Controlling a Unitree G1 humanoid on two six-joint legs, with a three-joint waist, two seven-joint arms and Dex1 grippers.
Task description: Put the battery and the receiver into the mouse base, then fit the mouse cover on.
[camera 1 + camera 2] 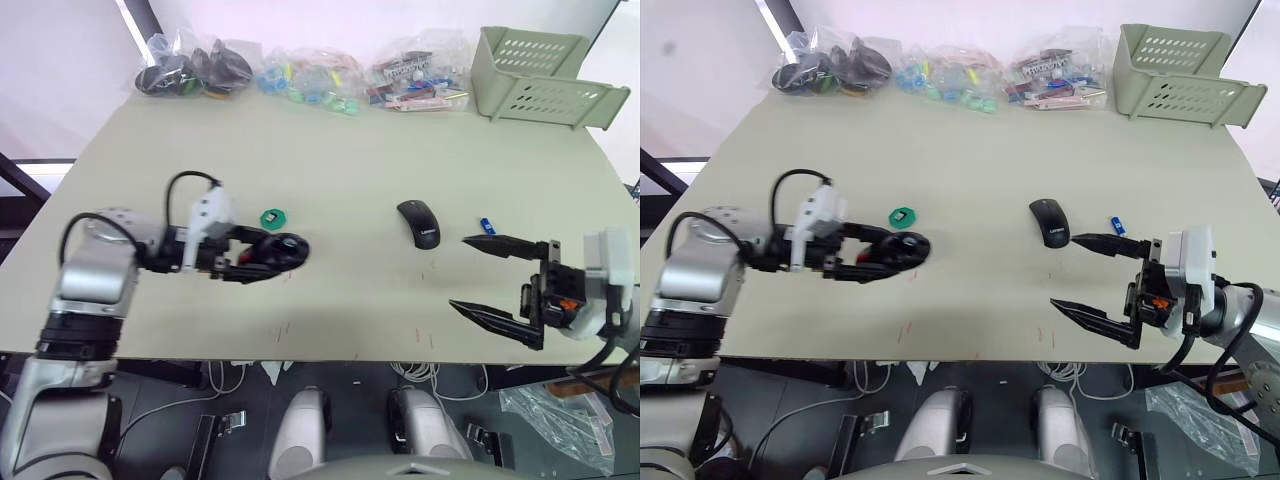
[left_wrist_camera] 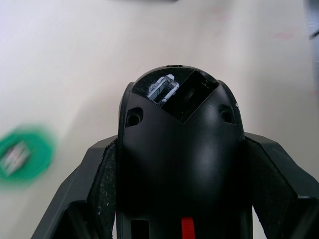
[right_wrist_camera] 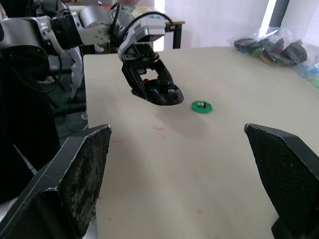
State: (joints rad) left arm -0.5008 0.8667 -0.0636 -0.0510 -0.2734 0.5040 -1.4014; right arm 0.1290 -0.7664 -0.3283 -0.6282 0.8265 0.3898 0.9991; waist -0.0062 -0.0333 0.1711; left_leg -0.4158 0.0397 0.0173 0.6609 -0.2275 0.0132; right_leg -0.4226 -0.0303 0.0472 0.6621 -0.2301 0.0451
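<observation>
My left gripper (image 1: 262,252) is shut on the mouse base (image 1: 281,249), holding it tilted just above the table left of centre. The black body shows an open compartment (image 2: 174,92) at its far end in the left wrist view. Beside it lies a green round disc (image 1: 273,217) with a tiny dark piece on it, apparently the receiver (image 3: 201,104). The glossy black mouse cover (image 1: 418,222) lies right of centre, and the small blue battery (image 1: 487,224) is just to its right. My right gripper (image 1: 459,272) is open near the front edge, in front of the cover and empty.
Clear bags of small parts (image 1: 300,75) line the table's far edge. A pale green slotted basket (image 1: 535,75) stands at the back right corner. The table's front edge (image 1: 330,355) runs just below both grippers.
</observation>
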